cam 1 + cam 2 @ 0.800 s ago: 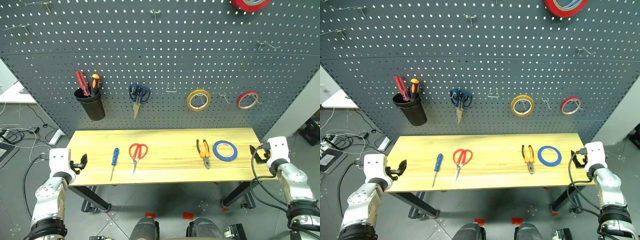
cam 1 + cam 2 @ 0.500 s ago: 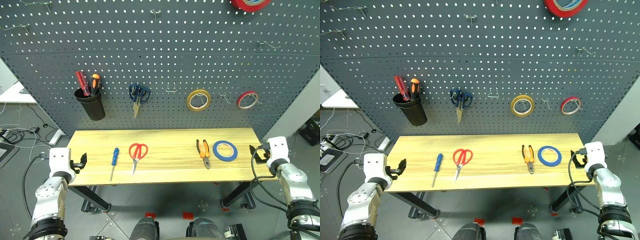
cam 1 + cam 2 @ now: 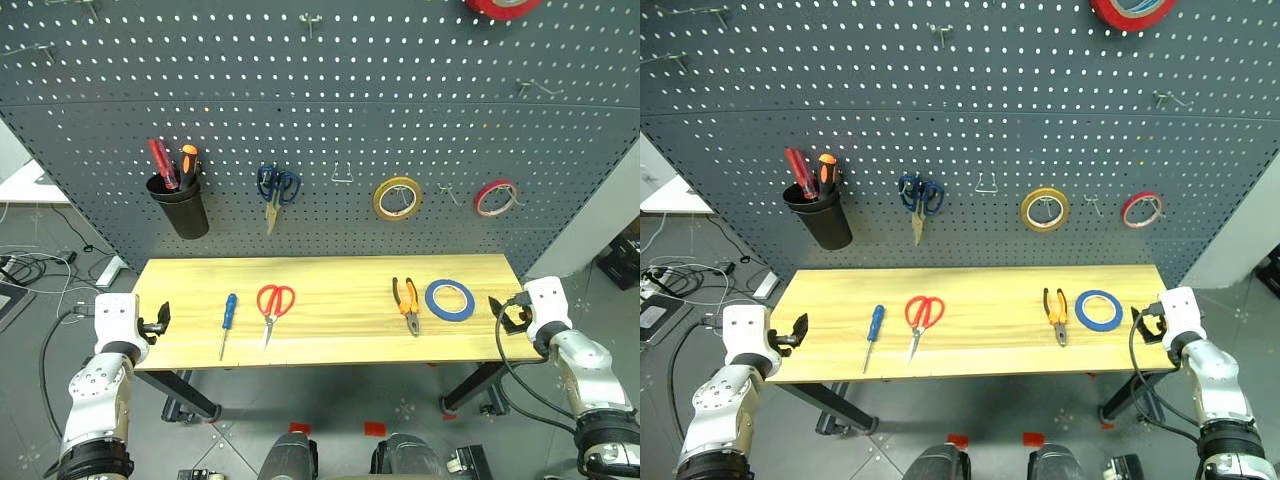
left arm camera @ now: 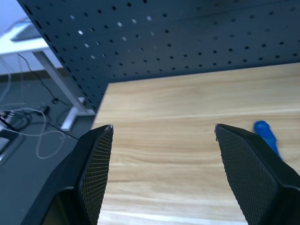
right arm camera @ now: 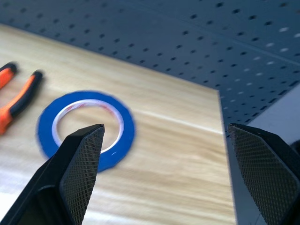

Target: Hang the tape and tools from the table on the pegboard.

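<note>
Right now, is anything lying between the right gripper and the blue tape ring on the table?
Nothing visible. The right gripper hangs at the table's right end with its jaws open, and only bare wood separates it from the blue tape ring. The orange-and-black pliers lie on the ring's far side, out of the path.

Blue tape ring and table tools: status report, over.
Left gripper and right gripper open, empty, at table ends. Flat blue tape ring, orange-and-black pliers, red-handled scissors, blue-handled screwdriver lying unhung. Nothing blocking.

Left end effector (image 4: 159, 136) gapes; right end effector (image 5: 164, 136) apparently wider.
</note>
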Available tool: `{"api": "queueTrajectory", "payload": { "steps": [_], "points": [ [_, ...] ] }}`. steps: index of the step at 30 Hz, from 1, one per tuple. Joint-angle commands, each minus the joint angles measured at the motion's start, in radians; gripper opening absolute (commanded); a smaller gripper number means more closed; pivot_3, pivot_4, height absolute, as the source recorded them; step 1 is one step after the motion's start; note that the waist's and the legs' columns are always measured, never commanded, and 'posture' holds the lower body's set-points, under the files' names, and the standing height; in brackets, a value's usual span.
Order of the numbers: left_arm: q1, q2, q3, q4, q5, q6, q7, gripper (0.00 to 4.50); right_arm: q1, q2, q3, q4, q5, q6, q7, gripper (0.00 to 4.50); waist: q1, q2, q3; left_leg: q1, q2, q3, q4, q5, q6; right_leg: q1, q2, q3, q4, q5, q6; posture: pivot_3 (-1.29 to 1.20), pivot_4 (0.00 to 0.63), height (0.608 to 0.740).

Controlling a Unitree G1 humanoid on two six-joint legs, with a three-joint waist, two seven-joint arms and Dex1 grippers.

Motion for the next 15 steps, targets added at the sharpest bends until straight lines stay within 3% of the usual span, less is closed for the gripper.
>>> {"api": "queueTrajectory", "payload": {
  "steps": [1,8,10,15],
  "points": [
    [0.032,-0.003,-0.008,-0.091,0.001,0.017,-0.008,3.66,0.038,-0.031,0.038,-0.161,-0.033,0.088,0.029,4.5,-0.003,0.0,0.016,-0.001,0.001,0.0,0.0,0.0,0.0,-0.001,0.0,0.0,0.0,0.0,0.0,0.05,0.136,0.74],
    [0.074,0.007,-0.135,-0.33,0.0,0.066,-0.151,3.66,0.099,-0.062,0.104,-0.437,-0.009,0.243,0.154,4.5,-0.005,-0.002,0.077,-0.006,0.002,0.001,0.0,0.0,0.0,-0.006,0.0,0.0,0.0,0.0,0.0,0.0,0.229,0.74],
    [0.052,0.025,-0.22,-0.43,0.008,0.066,-0.238,3.66,0.087,-0.087,0.148,-0.47,-0.019,0.255,0.215,4.5,-0.004,-0.002,0.094,-0.007,0.002,0.001,0.0,-0.001,0.0,-0.006,0.0,-0.001,-0.001,0.0,0.0,-0.01,0.263,0.74],
    [-0.06,0.055,-0.371,-0.567,0.012,0.11,-0.387,3.66,-0.033,-0.126,0.235,-0.383,-0.05,0.257,0.319,4.5,-0.007,-0.002,0.156,-0.008,0.002,0.002,0.001,-0.001,0.0,-0.006,-0.001,0.0,-0.003,0.0,-0.002,-0.02,0.319,0.74]
  ]
}}
